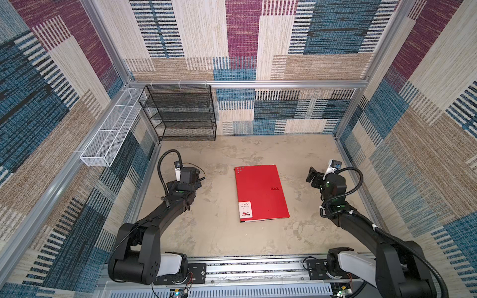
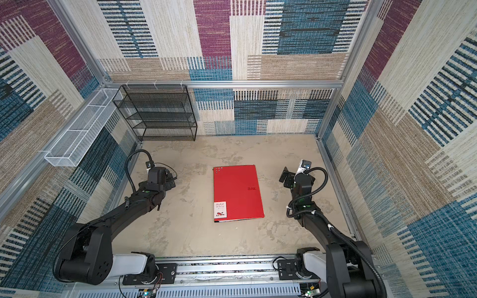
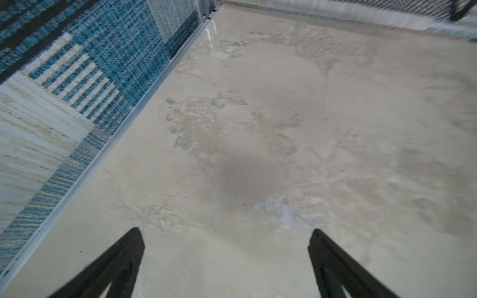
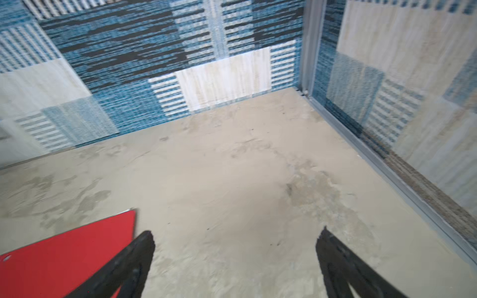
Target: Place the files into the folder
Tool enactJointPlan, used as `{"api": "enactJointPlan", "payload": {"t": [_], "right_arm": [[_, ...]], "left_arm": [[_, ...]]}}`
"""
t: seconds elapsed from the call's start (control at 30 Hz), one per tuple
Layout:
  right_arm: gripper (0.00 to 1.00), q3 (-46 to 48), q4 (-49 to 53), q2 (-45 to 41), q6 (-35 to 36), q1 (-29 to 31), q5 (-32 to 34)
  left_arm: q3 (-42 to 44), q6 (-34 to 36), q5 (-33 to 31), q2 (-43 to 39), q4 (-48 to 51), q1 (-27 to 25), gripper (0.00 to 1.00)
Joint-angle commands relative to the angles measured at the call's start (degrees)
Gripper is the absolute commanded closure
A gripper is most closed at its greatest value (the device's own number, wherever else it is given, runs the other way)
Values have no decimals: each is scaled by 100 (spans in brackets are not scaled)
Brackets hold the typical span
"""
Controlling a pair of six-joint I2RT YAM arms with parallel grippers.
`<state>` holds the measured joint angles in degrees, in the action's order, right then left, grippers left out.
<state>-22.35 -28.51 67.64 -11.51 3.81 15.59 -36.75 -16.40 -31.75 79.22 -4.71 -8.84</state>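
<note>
Since the folder lies shut, red cover up, flat in the middle of the table, and no loose files show anywhere, you can judge the filing done. That is likely why your left gripper and right gripper hang to either side of it, both spread wide, empty, touching nothing.

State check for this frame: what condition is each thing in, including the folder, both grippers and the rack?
folder: closed, flat on the table, red cover up, untouched.
files: none loose in view.
left gripper: open, holding nothing, over bare table.
right gripper: open, holding nothing, beside the folder's corner.
black mesh rack: upright against the back wall.
</note>
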Motion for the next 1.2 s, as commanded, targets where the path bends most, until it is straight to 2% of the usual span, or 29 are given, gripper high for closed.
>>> {"api": "enactJointPlan", "payload": {"t": [0.0,0.03,0.07,0.13,0.17,0.2,0.23,0.27,0.3,0.37,0.43,0.5,0.53,0.57,0.63,0.7,0.83,0.93,1.17], "right_arm": [[0,318,-1769,525,138,-153,264],[0,361,-1966,709,246,-193,209],[0,415,-2246,921,429,-204,202],[0,680,-3086,1241,609,-242,191],[1,744,-3244,1273,636,-303,156],[0,901,-3653,1315,682,-449,-264],[0,950,-3709,1346,669,-595,-727],[0,1009,-3905,1431,677,-676,-991],[0,1087,-4075,1466,744,-680,-1139],[0,1325,-4649,1621,899,-680,-1556],[0,1537,-5726,2171,920,-682,-1620],[0,1246,-4717,1903,954,-680,-1691],[0,1205,-5027,2141,998,-680,-1838],[1,1113,-4651,2062,1001,-680,-1866],[0,1120,-4780,2117,1011,-680,-1865],[1,1097,-4613,2044,1018,-680,-1857],[0,1098,-4580,2003,1114,-602,-1784],[0,941,-4322,2008,1293,-582,-2166],[0,758,-4100,2129,1291,-584,-2205]], "left_arm": [[560,979,-338,342,-2194,110,3],[404,1036,-312,349,-1877,127,4],[494,1258,-230,405,-2229,132,3],[1063,1443,218,642,-3844,381,2],[1008,1320,503,536,-3469,484,6],[929,1245,751,439,-3121,510,7],[1078,1405,947,533,-3613,524,9],[1269,1626,1203,608,-4105,524,2],[1389,1587,1557,564,-4027,546,1],[1741,1625,1603,947,-5287,654,1],[1404,1424,1811,671,-4087,755,1],[1293,1507,1862,943,-4408,810,1],[1225,1420,1879,851,-4083,822,1],[1172,1359,1869,834,-3916,864,1],[1215,1391,1870,925,-4172,879,1],[1132,1350,1904,908,-3955,902,1],[1232,1384,1903,874,-4144,892,1],[1298,1465,1852,856,-4269,809,1],[1351,1596,1742,847,-4365,672,1]]}}
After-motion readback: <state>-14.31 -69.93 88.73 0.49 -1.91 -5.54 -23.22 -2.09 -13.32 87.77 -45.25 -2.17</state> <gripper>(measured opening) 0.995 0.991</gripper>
